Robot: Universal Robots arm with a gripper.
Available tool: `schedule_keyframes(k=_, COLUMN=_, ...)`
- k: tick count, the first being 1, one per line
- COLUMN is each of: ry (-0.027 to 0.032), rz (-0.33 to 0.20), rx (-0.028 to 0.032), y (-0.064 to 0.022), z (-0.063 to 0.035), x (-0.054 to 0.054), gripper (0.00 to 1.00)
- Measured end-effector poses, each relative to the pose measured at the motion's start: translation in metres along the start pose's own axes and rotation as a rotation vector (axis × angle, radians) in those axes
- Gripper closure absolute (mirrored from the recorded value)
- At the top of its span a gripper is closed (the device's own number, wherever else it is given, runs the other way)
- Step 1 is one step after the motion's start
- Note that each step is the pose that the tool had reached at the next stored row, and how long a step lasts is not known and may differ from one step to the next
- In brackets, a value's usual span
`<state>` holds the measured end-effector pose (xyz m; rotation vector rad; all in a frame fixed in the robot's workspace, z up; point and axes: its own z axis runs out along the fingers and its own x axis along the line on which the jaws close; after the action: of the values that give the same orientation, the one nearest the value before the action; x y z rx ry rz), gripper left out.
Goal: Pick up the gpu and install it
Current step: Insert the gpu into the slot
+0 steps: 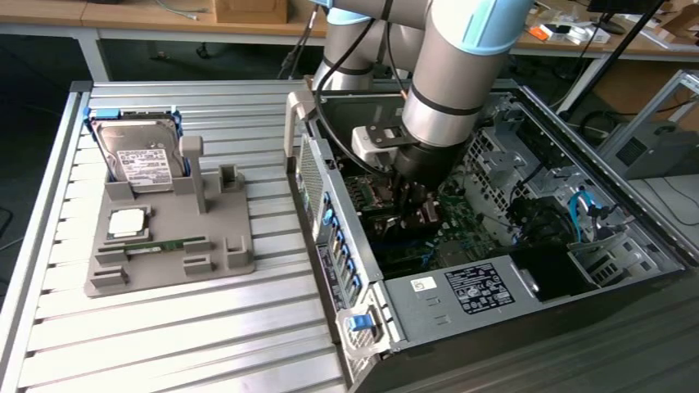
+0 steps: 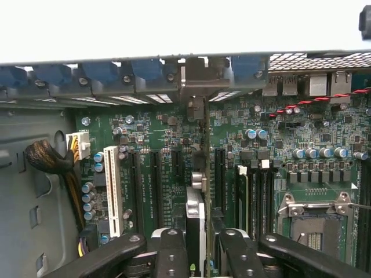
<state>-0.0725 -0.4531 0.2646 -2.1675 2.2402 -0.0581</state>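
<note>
A slatted metal tabletop (image 1: 164, 327) carried everything. Toward the exterior view's left lay a grey fixture tray (image 1: 147, 278) with a hard drive (image 1: 142, 160) propped upright at its far end, a square processor chip (image 1: 128, 221) lying flat and a narrow green memory stick (image 1: 164, 245) in a groove. Just beside the tray, toward the exterior view's right, an open computer case (image 1: 309, 176) lay on its side. Behind the tabletop ran wooden benches (image 1: 153, 12) with a cardboard box (image 1: 249, 10) and loose cables.

The arm (image 1: 464, 74) reached down into the case over the motherboard (image 2: 174, 133). In the wrist view the gpu (image 2: 205, 150) stood on edge between the expansion slots, its silver end bracket (image 2: 197, 87) up against the case's rear wall beneath a row of blue latches (image 2: 98, 72). The jaws were clenched on the card, one black finger (image 2: 173, 255) on either side of it. A white slot (image 2: 113, 191) lay well apart from it on one side and the empty processor socket (image 2: 316, 214) on the other.

In the exterior view the wrist hid the card and the slot under it. Whether its lower edge was fully seated could not be told, since the fingers covered the near end. The far benches were cut off by the frame, and a dark sleeved cable bundle (image 2: 43, 159) vanished behind the case's grey inner plate
</note>
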Motion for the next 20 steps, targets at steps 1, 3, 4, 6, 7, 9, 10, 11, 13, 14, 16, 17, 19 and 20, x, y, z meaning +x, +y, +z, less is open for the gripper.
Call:
schedule_keyframes(k=1, ry=0.0003, rz=0.000, rx=0.0000, y=0.0001, z=0.0001, x=0.0000, gripper=0.73)
schedule_keyframes(k=3, ry=0.0003, rz=0.000, rx=0.0001, y=0.0001, z=0.0003, x=-0.0002, gripper=0.73)
schedule_keyframes(k=4, ry=0.0002, rz=0.000, rx=0.0001, y=0.0001, z=0.0004, x=-0.0006, gripper=0.73)
schedule_keyframes(k=6, ry=0.0004, rz=0.000, rx=0.0001, y=0.0002, z=0.0009, x=-0.0008, gripper=0.73)
schedule_keyframes(k=7, ry=0.0004, rz=0.000, rx=0.0000, y=0.0002, z=0.0012, x=-0.0009, gripper=0.73)
schedule_keyframes(k=9, ry=0.0006, rz=0.000, rx=-0.0001, y=0.0002, z=0.0017, x=-0.0009, gripper=0.73)
schedule_keyframes(k=10, ry=0.0008, rz=0.000, rx=-0.0002, y=0.0003, z=0.0019, x=-0.0010, gripper=0.73)
schedule_keyframes(k=11, ry=0.0007, rz=0.000, rx=-0.0002, y=0.0003, z=0.0021, x=-0.0011, gripper=0.73)
schedule_keyframes(k=13, ry=0.0004, rz=0.000, rx=0.0001, y=0.0003, z=0.0024, x=-0.0015, gripper=0.73)
schedule_keyframes(k=14, ry=0.0005, rz=0.000, rx=0.0001, y=0.0003, z=0.0024, x=-0.0016, gripper=0.73)
schedule_keyframes(k=16, ry=0.0005, rz=0.000, rx=0.0001, y=0.0003, z=0.0024, x=-0.0017, gripper=0.73)
schedule_keyframes(k=17, ry=0.0005, rz=-0.001, rx=0.0001, y=0.0003, z=0.0024, x=-0.0018, gripper=0.73)
schedule_keyframes(k=19, ry=-0.0006, rz=-0.002, rx=0.0000, y=0.0003, z=0.0024, x=-0.0018, gripper=0.73)
schedule_keyframes(k=20, ry=-0.0025, rz=-0.002, rx=0.0002, y=0.0003, z=0.0026, x=-0.0019, gripper=0.73)
